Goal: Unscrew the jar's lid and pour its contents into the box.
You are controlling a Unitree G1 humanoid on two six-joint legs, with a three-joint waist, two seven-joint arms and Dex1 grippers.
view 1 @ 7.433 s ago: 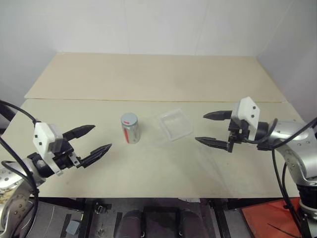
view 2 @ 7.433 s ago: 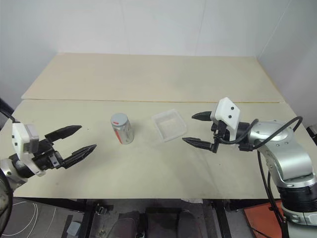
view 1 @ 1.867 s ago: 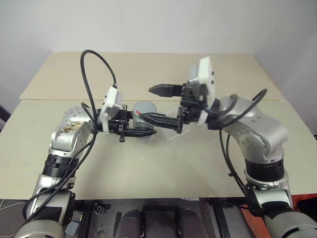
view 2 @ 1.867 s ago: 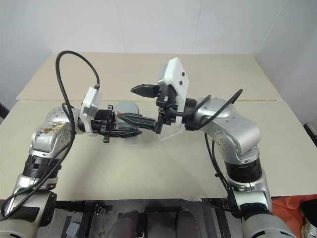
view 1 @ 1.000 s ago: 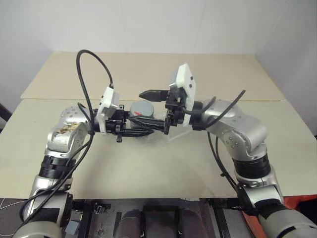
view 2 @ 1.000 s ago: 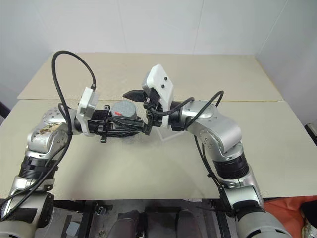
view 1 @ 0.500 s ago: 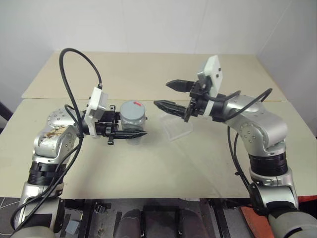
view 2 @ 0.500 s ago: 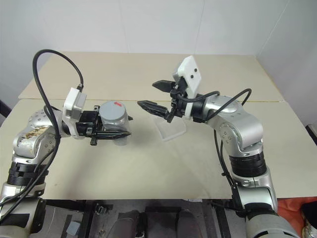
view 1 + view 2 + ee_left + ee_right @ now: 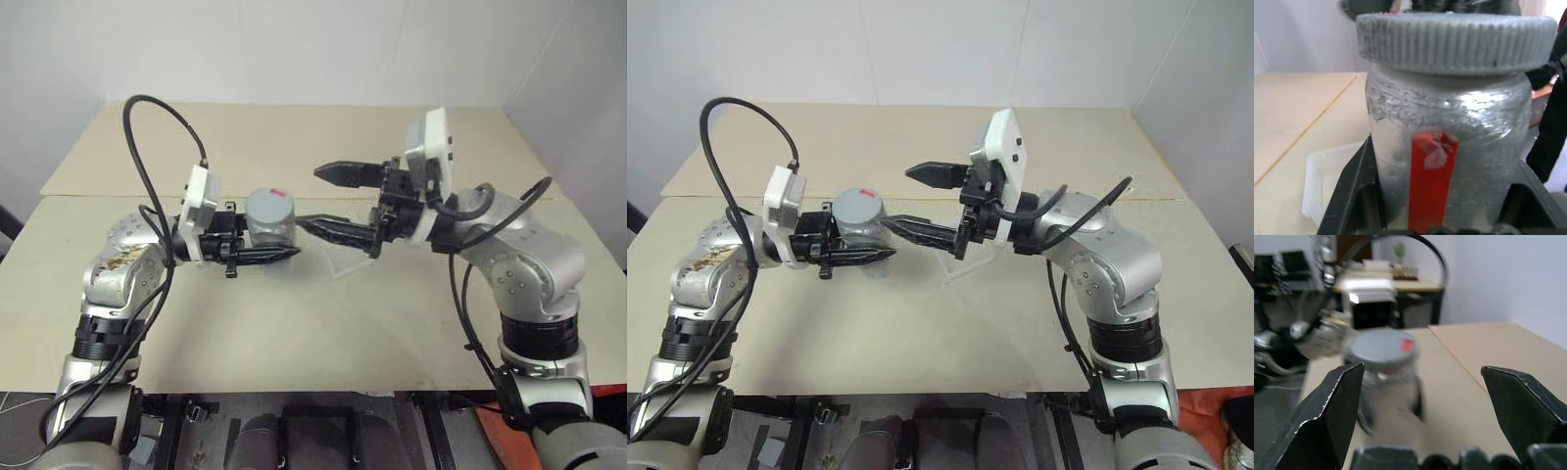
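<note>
Jar (image 9: 269,217) was held above the table (image 9: 294,323) by our left gripper (image 9: 279,253), whose two black fingers were clamped on its silvery-grey body. We saw the jar upright, with its grey lid (image 9: 1455,40) on top; the lid carried a small red mark (image 9: 865,195). In the left wrist view, a red strip (image 9: 1430,183) ran down the side of the jar, and the ribbed edge of the lid stood a little wider than the body.

Our right gripper (image 9: 331,201) was spread wide and held nothing. It pointed toward the jar from the right side. One finger (image 9: 345,172) stood higher and further back, the other finger (image 9: 338,231) reached close to the jar, just beside the tip of the left gripper. We could not tell if it touched the jar.

The clear plastic box (image 9: 345,258) lay on the table under the right gripper, partly hidden by it. A corner of it (image 9: 1322,183) appeared also behind the jar in the left wrist view.
</note>
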